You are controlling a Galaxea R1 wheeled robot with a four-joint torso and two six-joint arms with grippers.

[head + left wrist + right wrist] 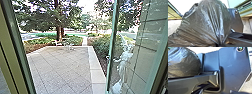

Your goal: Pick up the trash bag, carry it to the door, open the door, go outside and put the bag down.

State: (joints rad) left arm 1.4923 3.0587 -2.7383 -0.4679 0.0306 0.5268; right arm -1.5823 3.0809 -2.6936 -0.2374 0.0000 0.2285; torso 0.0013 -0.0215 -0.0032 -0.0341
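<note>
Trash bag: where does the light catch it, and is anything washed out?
Left wrist view: whitish glare streaks follow the folds of the trash bag; right wrist view: a bluish sheen on its upper part, browner below; head view: the sky between the trees is blown out to white.

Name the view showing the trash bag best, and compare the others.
The left wrist view: the trash bag is large there, its folds gathering together. The right wrist view catches a rounded part; the head view faces paving.
</note>
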